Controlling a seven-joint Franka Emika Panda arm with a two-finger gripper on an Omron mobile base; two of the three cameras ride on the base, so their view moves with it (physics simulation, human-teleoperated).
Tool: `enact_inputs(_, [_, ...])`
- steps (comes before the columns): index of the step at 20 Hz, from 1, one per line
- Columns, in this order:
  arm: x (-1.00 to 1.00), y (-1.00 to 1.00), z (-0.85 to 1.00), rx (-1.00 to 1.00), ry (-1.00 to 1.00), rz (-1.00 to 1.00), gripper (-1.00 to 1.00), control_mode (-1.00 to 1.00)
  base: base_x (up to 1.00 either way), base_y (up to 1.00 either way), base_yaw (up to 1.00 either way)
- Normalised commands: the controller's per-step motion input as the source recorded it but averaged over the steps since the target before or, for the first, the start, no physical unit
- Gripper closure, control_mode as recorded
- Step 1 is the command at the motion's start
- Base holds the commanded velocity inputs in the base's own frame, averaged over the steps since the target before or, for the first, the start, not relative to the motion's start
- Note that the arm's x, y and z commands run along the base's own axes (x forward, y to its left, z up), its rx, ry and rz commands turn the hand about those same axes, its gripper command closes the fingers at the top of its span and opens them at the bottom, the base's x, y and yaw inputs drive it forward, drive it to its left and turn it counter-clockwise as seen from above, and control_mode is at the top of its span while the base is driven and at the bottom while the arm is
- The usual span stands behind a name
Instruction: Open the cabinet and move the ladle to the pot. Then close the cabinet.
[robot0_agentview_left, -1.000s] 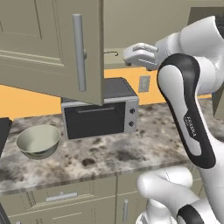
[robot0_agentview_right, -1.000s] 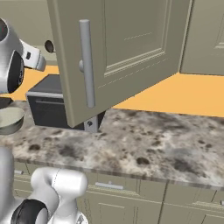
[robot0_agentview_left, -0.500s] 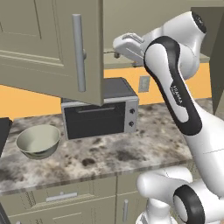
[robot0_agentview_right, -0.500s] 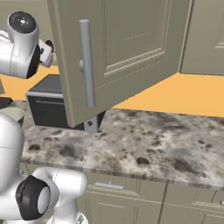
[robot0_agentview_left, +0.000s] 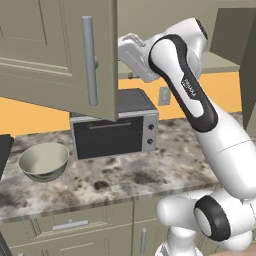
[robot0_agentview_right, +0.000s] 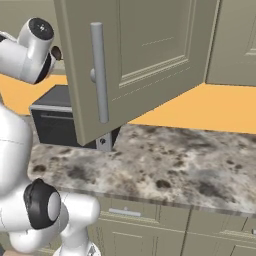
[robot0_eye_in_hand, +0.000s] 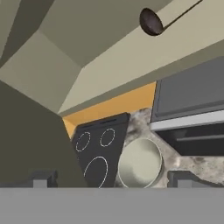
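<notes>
In the hand view we see the tool (robot0_eye_in_hand: 112, 178) with its two tips far apart at the bottom corners, so it stands wide and holds nothing. This view looks into the open cabinet (robot0_eye_in_hand: 87, 39) and shows the ladle (robot0_eye_in_hand: 151, 21) lying on the cabinet's bottom shelf near the top edge, its dark bowl toward us and its thin handle going up to the right. Below it we see a black stove (robot0_eye_in_hand: 98, 151) with ring marks, and just beside it a pale bowl (robot0_eye_in_hand: 140, 162) on the desk (robot0_eye_in_hand: 140, 120). The oven (robot0_eye_in_hand: 190, 109) is at the right.

In the left base view the arm reaches up beside the open door (robot0_agentview_left: 60, 55), and the hand is in plain view just right of its edge. The door's long silver handle (robot0_agentview_left: 89, 60) is clear. The oven stands under the cabinet, the bowl is left of it, close beside it, and a wall socket (robot0_agentview_left: 163, 96) is behind the arm.

In the right base view the cabinet's other door is swung out toward us and covers most of the oven. A second wall cabinet (robot0_agentview_right: 232, 40) is at the right.

The desk is speckled grey-brown stone with grey-beige drawers (robot0_agentview_right: 130, 215) below. The wall behind is orange.
</notes>
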Motion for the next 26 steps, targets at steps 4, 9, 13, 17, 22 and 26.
enact_inputs(4, [-0.09, 0.60, 0.00, 0.08, 0.03, 0.11, -1.00, -1.00, 0.00, 0.00, 0.00])
enact_inputs(9, [-0.40, 0.57, 0.00, 0.04, 0.00, 0.12, -1.00, -1.00, 0.00, 0.00, 0.00])
enact_inputs(13, [-0.73, 0.50, 0.01, 0.01, 0.00, 0.11, -1.00, -1.00, 0.00, 0.00, 0.00])
enact_inputs(17, [-0.94, 0.53, 0.02, 0.00, 0.00, 0.10, -1.00, -1.00, 0.00, 0.00, 0.00])
enact_inputs(22, [-0.73, 0.55, 0.01, 0.00, 0.00, 0.09, -1.00, -1.00, 0.00, 0.00, 0.00])
enact_inputs(26, [0.12, 0.12, 0.09, 0.00, -0.02, 0.01, -1.00, -1.00, 0.00, 0.00, 0.00])
